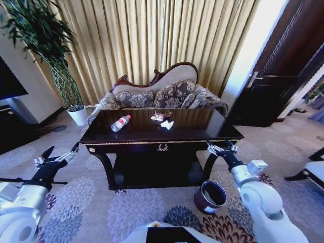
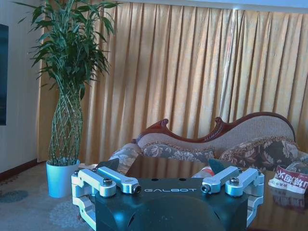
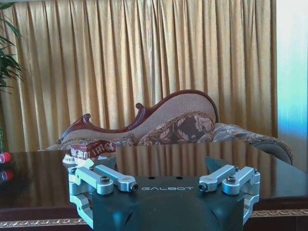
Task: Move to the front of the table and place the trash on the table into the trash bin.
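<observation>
The dark glossy table [image 1: 152, 136] stands straight ahead. On its top lie the trash pieces: a clear bottle [image 1: 120, 123] with a red cap at the left, a reddish-white wrapper [image 1: 159, 117] and crumpled white paper [image 1: 167, 124] near the middle. The dark trash bin [image 1: 210, 196] sits on the carpet by the table's front right leg. My left gripper [image 1: 62, 150] hangs open, short of the table's left front corner. Open too, my right gripper [image 1: 221, 145] is at the right front corner, above the bin. The wrapper [image 2: 288, 179] [image 3: 89, 149] shows past both open grippers [image 2: 163, 166] [image 3: 151, 166].
A patterned sofa [image 1: 167, 93] stands right behind the table, with gold curtains beyond. A tall plant in a white pot [image 1: 77, 115] is at the back left, a dark cabinet [image 1: 10, 126] at the left, a dark door [image 1: 283, 76] and a chair [image 1: 314, 172] at the right.
</observation>
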Robot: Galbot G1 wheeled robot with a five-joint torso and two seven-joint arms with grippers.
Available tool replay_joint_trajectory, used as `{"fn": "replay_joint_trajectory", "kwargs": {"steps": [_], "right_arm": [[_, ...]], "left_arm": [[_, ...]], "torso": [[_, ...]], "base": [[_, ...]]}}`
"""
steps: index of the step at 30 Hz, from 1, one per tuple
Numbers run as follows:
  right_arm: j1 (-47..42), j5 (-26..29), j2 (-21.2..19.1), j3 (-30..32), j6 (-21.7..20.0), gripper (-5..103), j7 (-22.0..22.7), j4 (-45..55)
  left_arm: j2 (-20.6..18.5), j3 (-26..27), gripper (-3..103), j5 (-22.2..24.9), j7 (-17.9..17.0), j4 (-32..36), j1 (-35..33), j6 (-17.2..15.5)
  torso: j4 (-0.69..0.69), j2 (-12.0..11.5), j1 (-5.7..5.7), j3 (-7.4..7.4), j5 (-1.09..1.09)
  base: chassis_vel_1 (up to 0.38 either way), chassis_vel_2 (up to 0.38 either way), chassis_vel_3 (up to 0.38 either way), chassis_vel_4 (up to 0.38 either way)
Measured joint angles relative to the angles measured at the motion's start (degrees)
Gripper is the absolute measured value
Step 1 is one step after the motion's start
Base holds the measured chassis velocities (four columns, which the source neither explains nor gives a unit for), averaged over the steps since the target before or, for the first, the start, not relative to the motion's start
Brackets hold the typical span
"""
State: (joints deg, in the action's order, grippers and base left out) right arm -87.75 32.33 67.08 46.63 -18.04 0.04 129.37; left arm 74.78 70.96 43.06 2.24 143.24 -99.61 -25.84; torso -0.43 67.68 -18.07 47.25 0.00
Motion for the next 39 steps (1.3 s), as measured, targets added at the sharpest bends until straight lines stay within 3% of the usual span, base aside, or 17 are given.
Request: {"fn": "replay_joint_trajectory", "kwargs": {"steps": [21, 32, 39], "right_arm": [[0.1, -0.4, -0.2, -0.3, 0.4, 100, 0.0, 0.4], [0.5, 0.1, -2.5, -0.8, 1.2, 100, -0.4, 0.4], [1.4, 9.3, -8.6, -2.7, -1.7, 100, -2.3, 0.3]], "left_arm": [[-0.5, 0.0, 100, -0.6, 0.0, 0.0, 0.2, -0.1], [-3.4, 0.7, 100, -2.1, 3.7, 0.0, 2.2, -3.4], [-4.6, 0.8, 100, -2.7, 4.6, 0.0, 2.6, -3.5]], "torso": [[0.00, 0.0, -0.05, 0.03, -0.03], [0.00, 0.0, 0.05, -0.02, 0.00], [0.01, 0.0, 0.00, 0.01, 0.00]], "base": [[-0.197, 0.191, 0.198, -0.195], [-0.033, 0.056, 0.037, -0.039], [0.000, 0.000, 0.000, 0.000]]}}
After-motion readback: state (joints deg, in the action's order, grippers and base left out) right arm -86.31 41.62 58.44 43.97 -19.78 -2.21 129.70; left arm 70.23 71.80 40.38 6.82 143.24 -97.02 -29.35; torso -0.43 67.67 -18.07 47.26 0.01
